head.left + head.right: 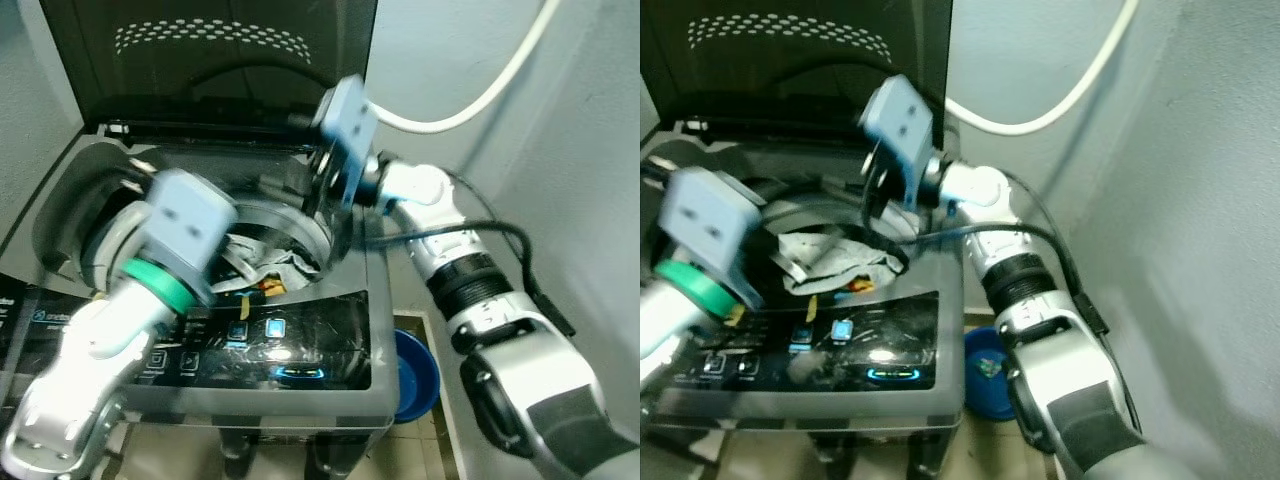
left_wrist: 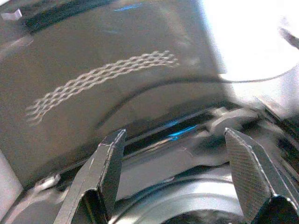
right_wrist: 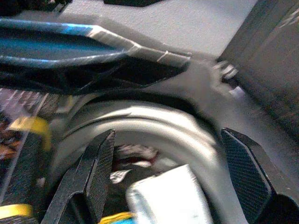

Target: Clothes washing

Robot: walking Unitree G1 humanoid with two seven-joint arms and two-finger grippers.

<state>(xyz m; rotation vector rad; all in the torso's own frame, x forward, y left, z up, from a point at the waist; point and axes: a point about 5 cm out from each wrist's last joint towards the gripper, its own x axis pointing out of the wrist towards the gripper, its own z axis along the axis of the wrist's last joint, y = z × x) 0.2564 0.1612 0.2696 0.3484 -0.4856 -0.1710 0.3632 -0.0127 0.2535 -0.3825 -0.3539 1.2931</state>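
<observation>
Jaws: both grippers spread, empty | washer (image 1: 300,340) lid up | clothes (image 1: 262,262) crumpled, grey-white

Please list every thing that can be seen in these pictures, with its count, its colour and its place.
washing machine: one, grey, in front of the robot, top-loading
lid: one, dark, raised at the back
control panel: one, dark with blue lights, at the front edge
clothes: a pile, grey and white with some yellow, inside the drum
hose: one, white, along the wall
basin: one, blue, on the floor right of the machine
left hand: open, over the drum
right hand: open, over the drum
</observation>
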